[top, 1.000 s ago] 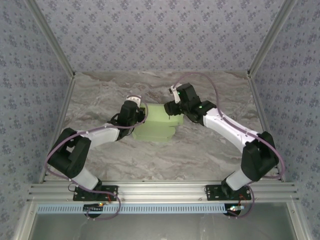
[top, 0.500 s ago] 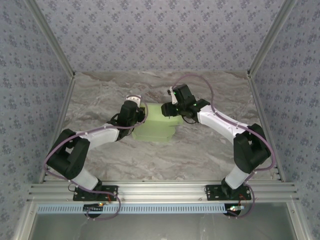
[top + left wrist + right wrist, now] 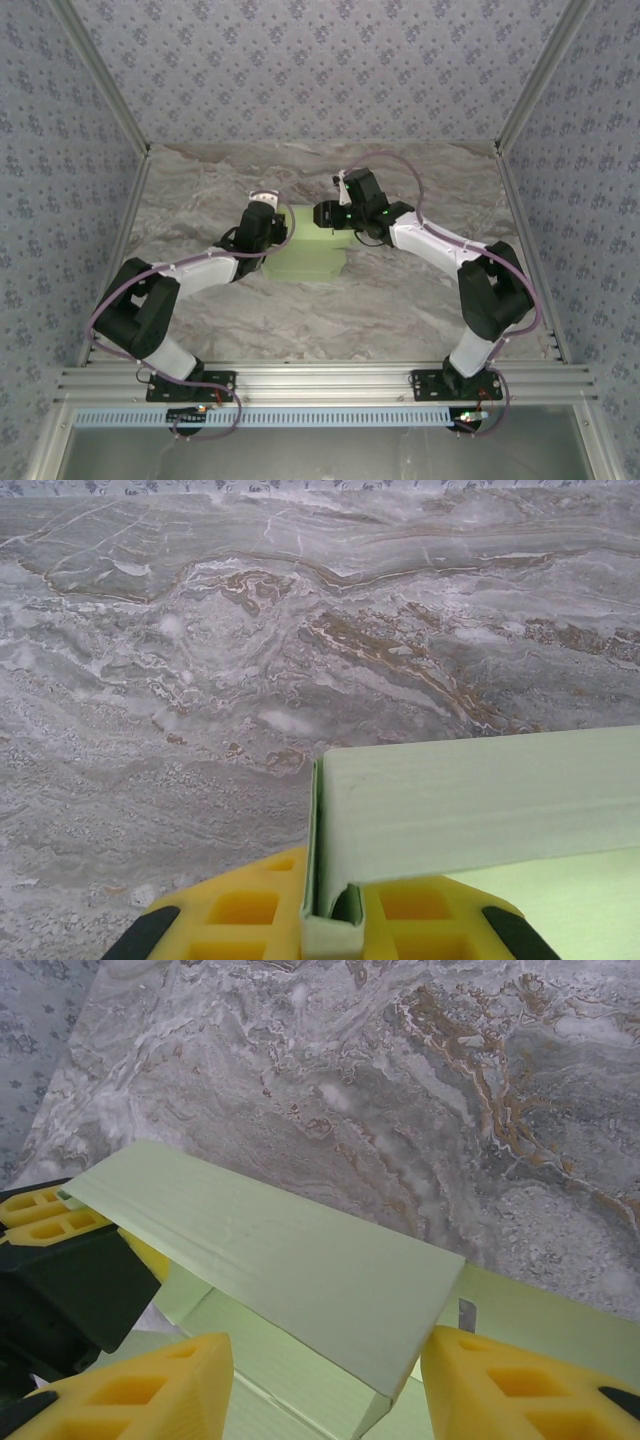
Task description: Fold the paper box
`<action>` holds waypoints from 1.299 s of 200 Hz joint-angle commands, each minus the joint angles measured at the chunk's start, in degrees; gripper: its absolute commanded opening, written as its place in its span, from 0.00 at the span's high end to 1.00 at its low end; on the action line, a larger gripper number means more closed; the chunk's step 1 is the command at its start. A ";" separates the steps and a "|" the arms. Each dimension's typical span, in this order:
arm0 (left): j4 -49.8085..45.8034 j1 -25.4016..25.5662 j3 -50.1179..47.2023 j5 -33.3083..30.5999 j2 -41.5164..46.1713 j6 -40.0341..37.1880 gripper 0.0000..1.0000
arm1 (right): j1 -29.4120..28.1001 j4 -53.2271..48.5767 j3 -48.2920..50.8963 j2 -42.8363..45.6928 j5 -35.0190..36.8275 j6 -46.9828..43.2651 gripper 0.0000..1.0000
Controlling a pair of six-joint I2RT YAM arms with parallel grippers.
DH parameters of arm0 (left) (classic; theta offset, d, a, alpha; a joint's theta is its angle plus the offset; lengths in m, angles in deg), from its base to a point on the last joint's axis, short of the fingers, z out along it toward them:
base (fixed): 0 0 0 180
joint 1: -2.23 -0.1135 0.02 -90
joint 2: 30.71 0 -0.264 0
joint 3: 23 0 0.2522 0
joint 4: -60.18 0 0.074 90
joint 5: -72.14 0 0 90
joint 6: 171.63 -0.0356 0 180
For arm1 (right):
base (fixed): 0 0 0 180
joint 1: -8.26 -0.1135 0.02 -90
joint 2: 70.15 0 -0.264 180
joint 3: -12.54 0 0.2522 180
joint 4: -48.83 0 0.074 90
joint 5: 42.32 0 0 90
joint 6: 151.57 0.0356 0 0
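The pale green paper box (image 3: pixel 310 255) lies on the marble table (image 3: pixel 400 300) between both arms. My left gripper (image 3: pixel 283 228) is shut on the box's left wall: in the left wrist view its yellow fingers (image 3: pixel 240 910) pinch a folded green edge (image 3: pixel 331 920), and a raised flap (image 3: pixel 480 800) runs off to the right. My right gripper (image 3: pixel 326 216) stands open over the box's far right corner. Its yellow fingers (image 3: pixel 150 1385) straddle a raised green wall panel (image 3: pixel 300 1260), the right pad touching the panel's end. The left gripper's black body and yellow pads (image 3: pixel 60 1250) show at the left.
Patterned walls (image 3: pixel 320 70) close in the table at the back and on both sides. An aluminium rail (image 3: pixel 320 380) with the arm bases runs along the near edge. Bare marble lies in front of the box and to its right.
My right gripper has swung left and toward the box's far right corner, its arm folding in. The left gripper and the box have stayed in place.
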 commanded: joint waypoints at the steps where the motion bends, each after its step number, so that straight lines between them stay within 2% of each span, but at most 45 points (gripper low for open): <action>1: 1.83 1.02 0.61 1.77 0.72 0.54 0.85 | -0.50 0.97 0.29 0.96 -2.75 -0.50 0.45; 45: 1.54 0.78 0.40 0.08 1.01 0.39 0.85 | -1.07 -9.75 3.44 6.68 6.75 -7.72 0.40; 84: 2.36 0.82 -0.18 0.08 1.22 0.54 0.85 | -2.00 -11.01 9.84 11.00 8.10 -5.22 0.37; 175: 2.82 0.85 -0.56 0.85 2.52 0.83 0.85 | -1.86 1.59 19.00 11.05 7.61 12.55 0.31; 260: 3.57 0.94 -0.93 1.39 3.13 0.88 0.85 | 0.84 12.38 22.86 9.76 5.78 20.56 0.35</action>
